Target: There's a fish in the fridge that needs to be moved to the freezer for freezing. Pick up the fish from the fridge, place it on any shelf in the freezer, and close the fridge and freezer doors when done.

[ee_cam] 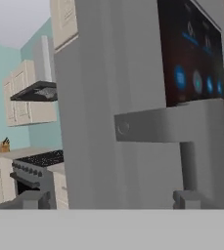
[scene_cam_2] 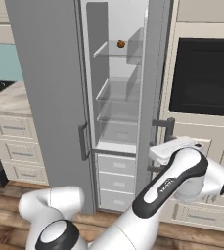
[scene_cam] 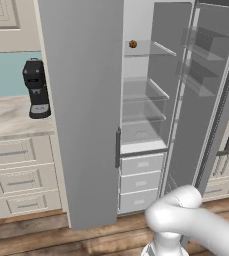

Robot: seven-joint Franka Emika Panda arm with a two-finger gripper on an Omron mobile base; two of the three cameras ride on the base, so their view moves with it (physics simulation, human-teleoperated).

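The tall grey appliance stands with only the right door swung out. In the left base view the left door (scene_cam: 83,110) is shut and shows its plain grey front, with a dark bar handle at its edge; beside it the compartment (scene_cam: 142,95) with translucent glass shelves and three grey drawers below lies open to view. A small round brown ball (scene_cam: 133,44) sits on the top shelf, also seen in the right base view (scene_cam_2: 121,44). The other door (scene_cam: 211,85) stands open on the right of the left base view, with shelf bins on its inner face. The fish cannot be made out on any shelf in these views. In the hand view the claw (ee_cam: 111,199) is spread wide, its two dark fingertips (ee_cam: 187,197) well apart and holding nothing, just before a grey door (ee_cam: 133,97) that carries a dark touchscreen panel (ee_cam: 191,53) and a bar handle (ee_cam: 172,124); the handle lies to the right of the right fingertip and above it. A black coffee machine (scene_cam: 36,89) stands on the tabletop (scene_cam: 8,117) left of the appliance, and a built-in oven (scene_cam_2: 204,75) sits in the cabinets to its right.
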